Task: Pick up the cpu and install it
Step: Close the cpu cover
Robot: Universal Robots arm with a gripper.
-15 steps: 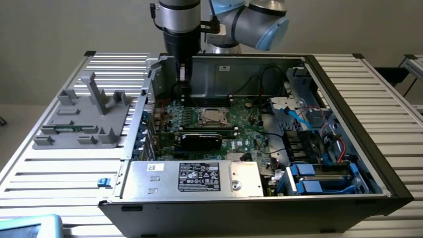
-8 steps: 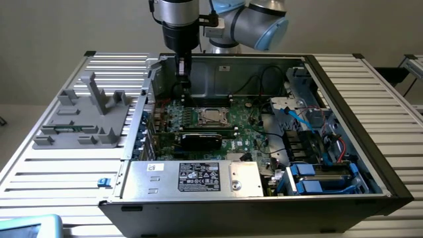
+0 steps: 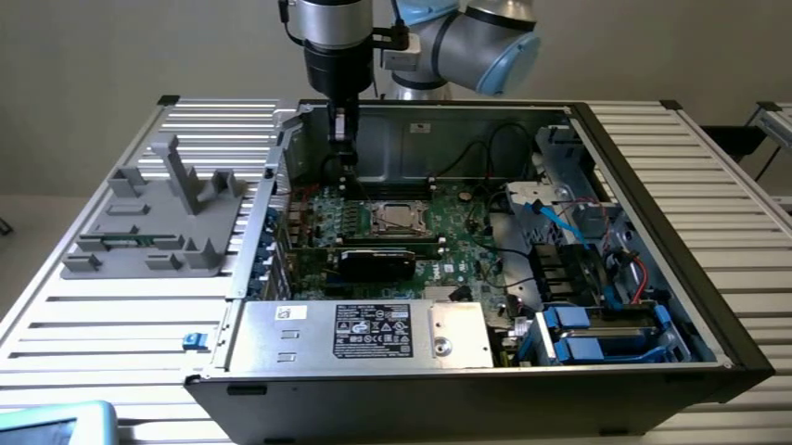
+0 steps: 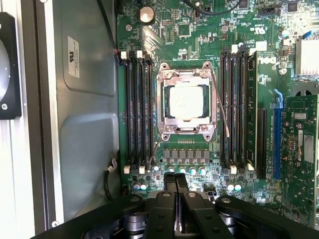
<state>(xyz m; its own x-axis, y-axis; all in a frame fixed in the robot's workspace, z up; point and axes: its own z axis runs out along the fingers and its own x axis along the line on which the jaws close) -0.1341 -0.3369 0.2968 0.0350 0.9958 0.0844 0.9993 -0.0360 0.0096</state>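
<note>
While the exterior view puts the shut, empty black gripper [image 3: 343, 162] upper-centre above the open computer case [image 3: 495, 394], the wrist view shows the square silver-topped cpu [image 4: 187, 101] lying inside its metal-framed socket [image 4: 162, 102].

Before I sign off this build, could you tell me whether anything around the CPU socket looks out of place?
The cpu lies square in its socket. One oddity: a thin wire lever slants loose from the socket toward the memory slots, seemingly unlatched.
</note>
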